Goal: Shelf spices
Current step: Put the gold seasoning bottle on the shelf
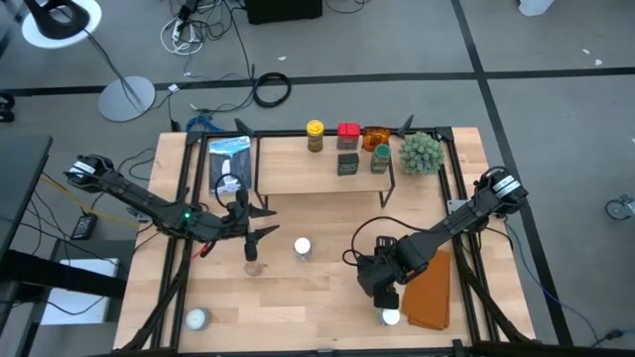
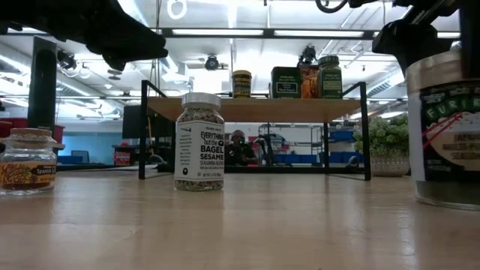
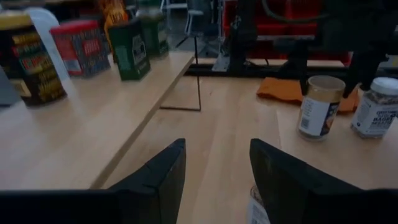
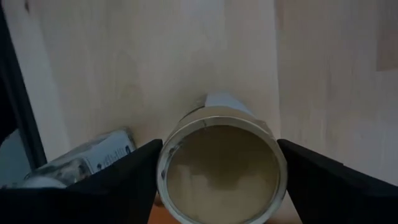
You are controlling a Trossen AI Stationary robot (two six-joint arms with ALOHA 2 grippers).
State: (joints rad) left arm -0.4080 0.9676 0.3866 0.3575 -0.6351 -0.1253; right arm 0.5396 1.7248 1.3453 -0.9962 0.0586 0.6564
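Right gripper [image 4: 217, 180] was straddling a tan-lidded jar [image 4: 219, 167], fingers spread, not yet clamped — pick step.

Jaws stood wide either side of the jar near the orange-brown cloth [image 1: 433, 290] at the table's near right; another jar [image 4: 87, 158] stood just beside it. Next move looked like: close, lift clear, carry to the shelf [image 1: 288, 164], where several spices [image 1: 347, 144] already stood. Right arm reached in from the right edge, wrist pitched down. Left gripper [image 1: 250, 230] hovered part-open, empty, above a jar [image 1: 252, 260] near table centre; white-lidded jar [image 1: 303, 247] stood close by.
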